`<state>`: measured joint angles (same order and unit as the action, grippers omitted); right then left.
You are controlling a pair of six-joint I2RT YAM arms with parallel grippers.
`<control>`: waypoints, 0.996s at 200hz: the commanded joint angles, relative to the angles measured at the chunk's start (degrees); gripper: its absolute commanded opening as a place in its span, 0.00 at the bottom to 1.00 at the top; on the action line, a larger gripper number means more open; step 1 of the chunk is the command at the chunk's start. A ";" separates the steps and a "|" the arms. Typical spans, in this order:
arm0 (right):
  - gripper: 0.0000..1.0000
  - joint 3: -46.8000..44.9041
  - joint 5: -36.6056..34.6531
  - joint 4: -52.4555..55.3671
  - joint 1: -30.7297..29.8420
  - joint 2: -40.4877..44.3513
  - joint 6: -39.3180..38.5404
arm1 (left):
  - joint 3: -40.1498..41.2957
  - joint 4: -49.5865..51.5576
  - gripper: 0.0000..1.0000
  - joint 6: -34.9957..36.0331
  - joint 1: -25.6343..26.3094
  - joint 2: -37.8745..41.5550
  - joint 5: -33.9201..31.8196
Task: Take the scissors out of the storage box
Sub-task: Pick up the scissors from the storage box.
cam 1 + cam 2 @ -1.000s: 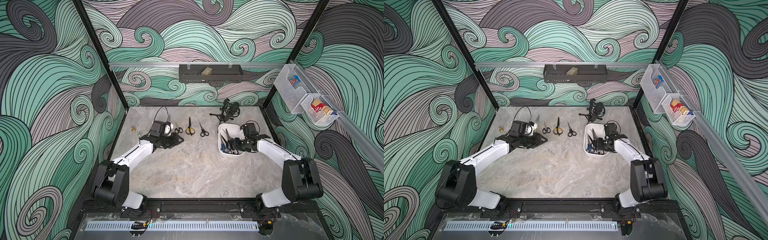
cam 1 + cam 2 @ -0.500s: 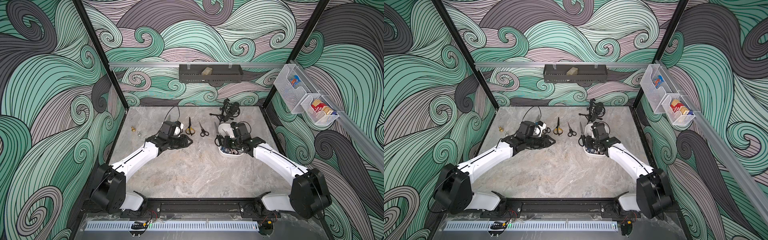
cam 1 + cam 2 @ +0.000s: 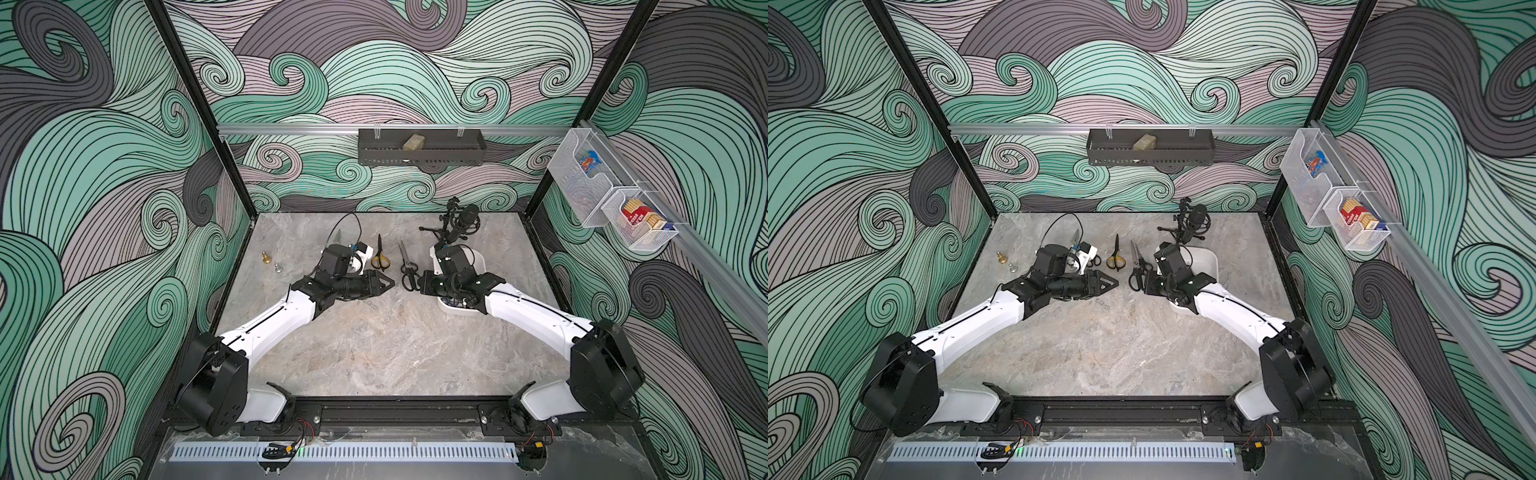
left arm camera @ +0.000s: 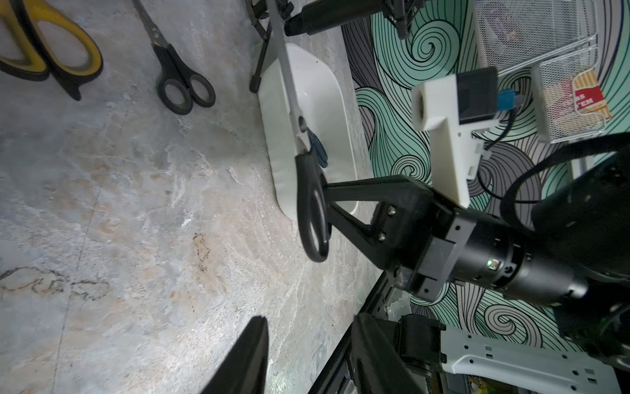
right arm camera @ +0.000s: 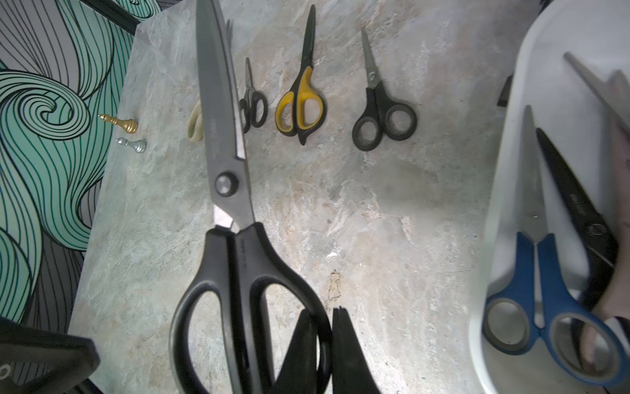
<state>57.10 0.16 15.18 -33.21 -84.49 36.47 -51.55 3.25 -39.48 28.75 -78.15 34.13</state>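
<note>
My count | scissors flat on table (image 5: 341,221): 4, cream pair (image 5: 195,126), small black pair (image 5: 254,109), yellow-black pair (image 5: 301,92), mid black pair (image 5: 378,105) | large black pair (image 5: 238,259): 1 | in storage box (image 5: 494,211): blue pair (image 5: 542,290), black-bladed pair (image 5: 579,211), others blurred | chess pieces: 2, gold chess piece (image 5: 119,123), silver chess piece (image 5: 133,145)

White link shells (image 3: 274,328) on both arms, black joint housings (image 3: 216,384), black triangular-braced jaws with silver screws (image 4: 391,210), a green LED (image 4: 490,263), white camera mount (image 4: 443,143), looping black cable (image 4: 562,153)

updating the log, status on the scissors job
Right gripper shut on large black-handled metal scissors, outside white plastic storage box. Left gripper open, empty. Nothing in the way.
</note>
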 commanded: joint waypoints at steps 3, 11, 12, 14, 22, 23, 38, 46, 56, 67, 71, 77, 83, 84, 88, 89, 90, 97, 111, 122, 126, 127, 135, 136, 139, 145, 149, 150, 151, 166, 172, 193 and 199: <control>0.00 1.37 1.94 -2.33 -0.67 -0.23 1.59 | 0.59 -3.45 0.44 0.72 0.60 0.33 2.81; 0.00 1.42 2.48 -2.42 -0.74 -0.22 1.59 | 0.82 -3.83 0.44 0.73 0.69 0.07 2.87; 0.00 1.43 2.52 -2.43 -0.77 -0.18 1.59 | 0.87 -3.89 0.44 0.73 0.73 0.04 2.87; 0.00 1.43 2.64 -2.48 -0.79 -0.16 1.59 | 0.96 -4.02 0.44 0.73 0.77 -0.04 2.87; 0.00 1.43 3.15 -2.58 -0.87 -0.15 1.72 | 1.21 -4.36 0.43 0.72 0.80 -0.35 3.04; 0.00 1.43 3.16 -2.60 -0.88 -0.11 1.74 | 1.24 -4.46 0.43 0.72 0.83 -0.43 3.05; 0.00 1.41 3.89 -2.75 -1.07 0.03 2.09 | 1.36 -4.74 0.43 0.90 1.02 -1.09 3.14; 0.00 1.35 4.20 -2.97 -1.20 0.11 2.20 | 1.38 -4.83 0.42 1.03 1.12 -1.52 3.07; 0.00 1.35 4.47 -3.01 -1.41 0.12 2.29 | 1.28 -4.96 0.42 1.03 1.30 -2.03 2.98; 0.00 1.52 4.66 -3.05 -1.55 0.03 2.38 | 1.19 -5.46 0.42 0.87 1.31 -2.30 2.88; 0.00 1.58 4.77 -2.98 -1.59 -0.06 2.45 | 1.19 -5.62 0.42 0.72 1.38 -2.27 2.86; 0.00 1.53 4.88 -2.99 -1.74 -0.06 2.55 | 1.19 -6.09 0.42 0.49 1.49 -2.42 2.88; 0.00 1.59 4.93 -2.99 -1.77 -0.14 2.56 | 1.19 -6.50 0.42 0.31 1.61 -2.52 2.87; 0.00 1.60 4.93 -3.02 -1.77 -0.15 2.56 | 1.10 -6.54 0.42 0.30 1.64 -2.53 2.87; 0.00 1.67 4.96 -3.05 -1.77 -0.15 2.56 | 1.10 -6.79 0.41 0.20 1.73 -2.65 2.80; 0.00 1.69 4.99 -3.05 -1.81 -0.15 2.60 | 1.10 -6.82 0.42 0.20 1.74 -2.68 2.79; 0.00 1.69 5.01 -3.01 -1.83 -0.15 2.62 | 1.06 -6.83 0.42 0.16 1.74 -2.70 2.79; 0.00 1.78 5.12 -3.00 -1.86 -0.15 2.69 | 0.96 -6.85 0.41 0.11 1.98 -2.88 2.55; 0.00 1.96 5.38 -3.10 -1.95 -0.06 2.64 | 0.76 -6.85 0.40 0.02 2.09 -2.97 2.11; 0.00 2.06 5.49 -3.10 -2.04 0.11 2.73 | 0.75 -7.02 0.39 -0.14 2.18 -2.97 1.73; 0.00 2.06 5.61 -3.11 -2.14 0.19 2.73 | 0.79 -7.17 0.39 -0.24 2.26 -2.97 1.46; 0.00 2.05 5.58 -3.08 -2.13 0.20 2.73 | 0.81 -7.23 0.39 -0.24 2.27 -2.97 1.46; 0.00 2.05 5.63 -3.05 -2.16 0.29 2.82 | 0.84 -7.46 0.38 -0.43 2.29 -2.97 0.99; 0.00 2.09 5.63 -3.10 -2.19 0.29 2.82 | 0.84 -7.46 0.38 -0.42 2.33 -2.97 0.92; 0.00 1.99 5.64 -3.07 -2.13 0.38 2.88 | 0.84 -7.61 0.37 -0.48 2.36 -2.97 0.75; 0.00 1.88 5.65 -3.08 -2.13 0.53 2.96 | 0.84 -7.81 0.36 -0.59 2.36 -2.98 0.43; 0.00 1.80 5.64 -3.12 -2.22 0.63 2.99 | 0.84 -7.94 0.35 -0.66 2.36 -4.23 0.26; 0.00 1.84 5.68 -3.08 -2.21 0.63 2.99 | 0.88 -7.92 0.35 -0.67 2.36 -4.43 0.21; 0.00 1.81 5.66 -3.07 -2.21 0.68 2.99 | 0.86 -8.00 0.35 -0.68 2.36 -4.50 0.18; 0.00 1.61 5.82 -3.06 -2.22 0.98 3.07 | 0.84 -8.38 0.33 -1.08 2.53 -4.97 -0.43; 0.00 1.61 5.98 -3.06 -2.21 1.08 3.16 | 0.81 -8.58 0.32 -1.21 2.53 -5.13 -0.76; 0.00 1.53 6.70 -3.13 -2.25 1.43 3.26 | 0.90 -9.27 0.30 -1.68 2.71 -5.54 -1.78; 0.00 1.57 6.79 -3.06 -2.29 1.56 3.26 | 0.84 -9.45 0.30 -1.80 2.79 -5.75 -1.96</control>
<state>57.39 5.52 13.37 -35.09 -84.44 39.40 -50.35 -3.97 -40.69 30.92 -83.22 33.69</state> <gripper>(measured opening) 0.096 0.302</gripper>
